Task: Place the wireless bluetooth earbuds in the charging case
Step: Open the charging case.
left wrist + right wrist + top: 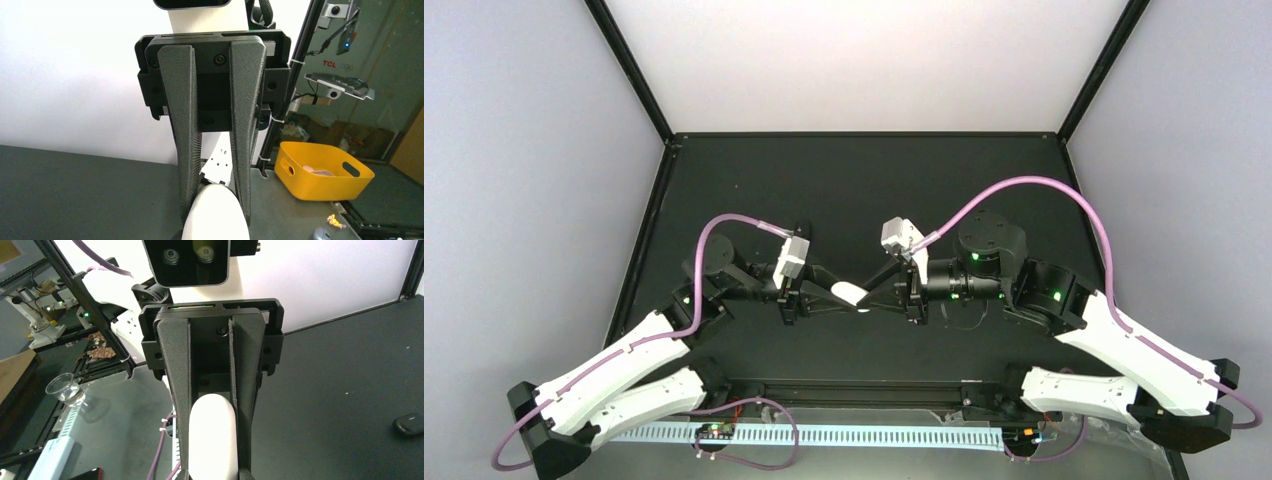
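A white, smooth, closed charging case [852,293] is held above the dark table between both grippers. My left gripper [838,293] is shut on its left end; in the left wrist view the case [216,217] sits between the fingers [188,165]. My right gripper [870,296] is shut on its right end; in the right wrist view the case [212,437] fills the gap between the fingers [245,405]. No earbuds show in any view.
A small black oval thing [410,423] lies on the dark mat [340,390] behind the left gripper. Off the table are a yellow basket [322,172] and a glass beaker [65,390]. Purple cables [1024,185] arch over the arms.
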{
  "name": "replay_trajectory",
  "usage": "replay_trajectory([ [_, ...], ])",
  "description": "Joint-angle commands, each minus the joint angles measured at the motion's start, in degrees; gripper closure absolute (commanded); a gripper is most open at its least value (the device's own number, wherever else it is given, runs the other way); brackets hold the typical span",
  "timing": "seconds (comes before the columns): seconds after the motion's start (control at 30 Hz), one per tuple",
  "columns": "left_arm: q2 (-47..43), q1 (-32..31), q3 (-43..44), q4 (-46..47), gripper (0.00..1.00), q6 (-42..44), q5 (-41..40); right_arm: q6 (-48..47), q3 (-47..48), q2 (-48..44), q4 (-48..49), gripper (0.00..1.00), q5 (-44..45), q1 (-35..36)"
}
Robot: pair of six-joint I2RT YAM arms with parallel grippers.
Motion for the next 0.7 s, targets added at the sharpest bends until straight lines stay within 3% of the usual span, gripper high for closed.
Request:
replay_trajectory([
  [0.0, 0.3, 0.0, 2.4, 2.7, 0.86, -0.7, 0.4, 1.3, -2.2, -1.3, 4.6, 0.93, 1.2, 0.2],
  [0.1, 0.2, 0.0, 2.2, 2.7, 0.73, -0.9, 0.1, 2.2, -3.2, -2.4, 6.7, 0.95, 1.7, 0.2],
  [0.23, 0.3, -0.1, 2.1, 2.7, 0.69, -1.2, -0.2, 2.5, -4.0, -3.3, 8.1, 0.97, 1.9, 0.2],
  [0.67, 0.5, 0.0, 0.9, 6.4, 0.78, -4.9, -0.9, 2.2, -5.8, -4.9, 9.6, 0.97, 2.9, 0.2],
])
